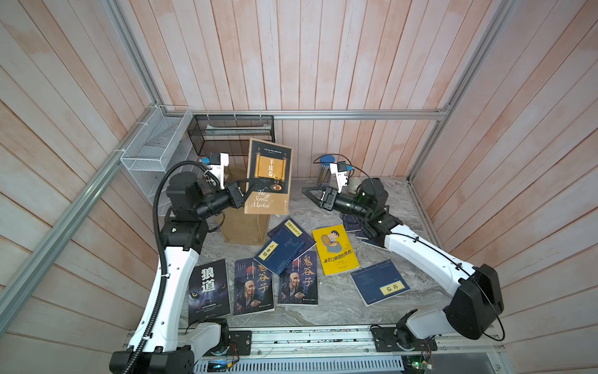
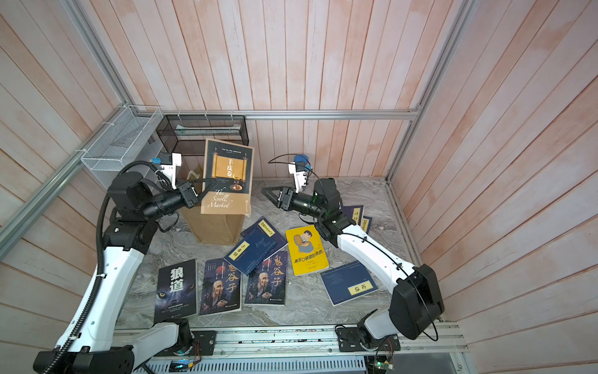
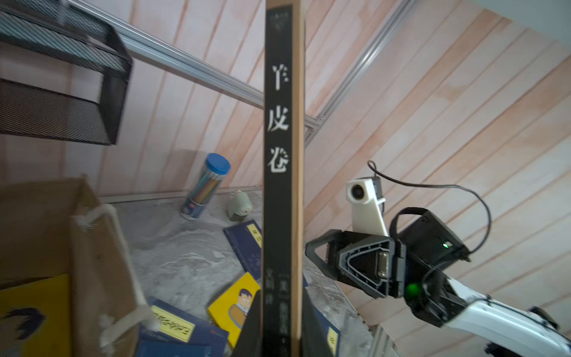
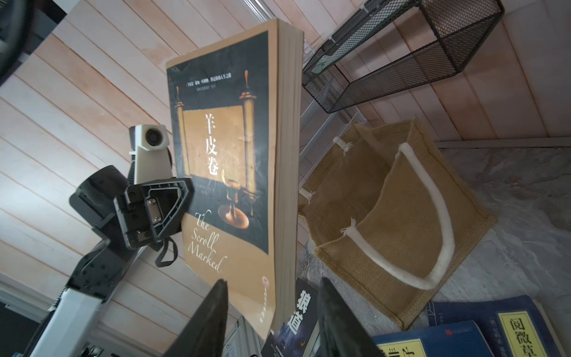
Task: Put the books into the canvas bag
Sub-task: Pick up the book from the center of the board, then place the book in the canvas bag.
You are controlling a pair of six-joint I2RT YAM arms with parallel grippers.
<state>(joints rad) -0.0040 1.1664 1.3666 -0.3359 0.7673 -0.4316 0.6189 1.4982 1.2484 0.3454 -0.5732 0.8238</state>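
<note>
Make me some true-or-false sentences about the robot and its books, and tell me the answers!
1. The left gripper is shut on the scroll book. True.
2. The scroll book is lying down flat. False: it is held upright in the air near the canvas bag.
3. The right gripper squeezes the yellow cartoon book. False: it is open and empty, and that book lies on the table.
4. The wolf book lies flat on the table. True.

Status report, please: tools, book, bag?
Left tool shut on brown-black scroll-cover paperback, upright near tan burlap bag. Right tool open, apart. Bag mouth open.
</note>
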